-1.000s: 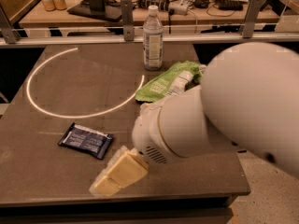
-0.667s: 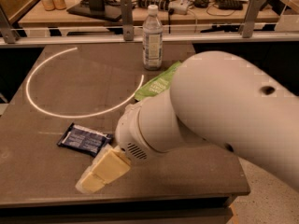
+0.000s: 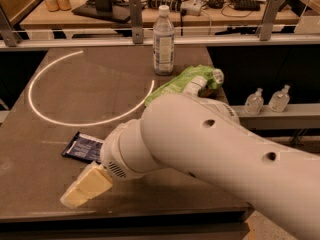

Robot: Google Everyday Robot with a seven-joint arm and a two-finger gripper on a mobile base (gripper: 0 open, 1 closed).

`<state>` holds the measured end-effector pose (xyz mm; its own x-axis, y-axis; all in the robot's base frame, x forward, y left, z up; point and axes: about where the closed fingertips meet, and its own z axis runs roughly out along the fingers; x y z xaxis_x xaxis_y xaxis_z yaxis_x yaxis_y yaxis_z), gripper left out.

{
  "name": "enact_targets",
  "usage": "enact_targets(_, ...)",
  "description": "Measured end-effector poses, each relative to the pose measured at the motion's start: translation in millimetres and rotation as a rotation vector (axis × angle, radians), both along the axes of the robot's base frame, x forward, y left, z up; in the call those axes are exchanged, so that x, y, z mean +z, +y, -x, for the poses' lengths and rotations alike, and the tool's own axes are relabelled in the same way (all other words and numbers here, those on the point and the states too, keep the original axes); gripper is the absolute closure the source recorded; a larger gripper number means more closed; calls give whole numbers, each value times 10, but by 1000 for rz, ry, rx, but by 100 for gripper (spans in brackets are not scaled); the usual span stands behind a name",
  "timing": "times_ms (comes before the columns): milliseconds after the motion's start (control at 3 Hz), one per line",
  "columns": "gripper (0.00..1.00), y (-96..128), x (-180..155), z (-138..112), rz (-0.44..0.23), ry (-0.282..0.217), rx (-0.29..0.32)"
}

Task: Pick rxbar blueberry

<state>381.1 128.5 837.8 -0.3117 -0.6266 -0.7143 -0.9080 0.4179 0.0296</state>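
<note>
Currently the gripper (image 3: 86, 186) sits low over the near-left part of the worktop (image 3: 55, 99), just on the near side of the blueberry bar (image 3: 82, 147). Open vs. closed can't be told from this angle, and nothing shows as held. The bar lies flat, dark navy w/ pale stripes, and its right end is hidden under the big white arm (image 3: 210, 154). It is well apart from the green bag (image 3: 182, 81) and the water bottle (image 3: 163, 36), both farther back toward the middle, so there's no clutter around the target.

The step in hand looks like the final approach, i.e. lining up before the grasp. To do it well, the robot should:

- Shift the gripper a touch farther, so it's centred over the bar and not hanging off the near edge.
- Turn the wrist so the gripper's closing line runs across the bar's short width, not its length.
- Go down very low. The bar is thin, so a high close likely gets nothing.
- Close gently and evenly. The wrapper is prob. slick and may skid on the worktop if pushed from one side only.
- Lift straight up and check that the bar comes w/ it.
</note>
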Motion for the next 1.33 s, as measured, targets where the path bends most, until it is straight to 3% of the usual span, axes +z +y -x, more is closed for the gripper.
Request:
enact_targets(333,18,195,-80,-33,-8,1,18)
enact_targets(667,50,286,-134,-42,-1,2,65)
enact_targets(1333,96,291,-45,-103,-5,-30,106)
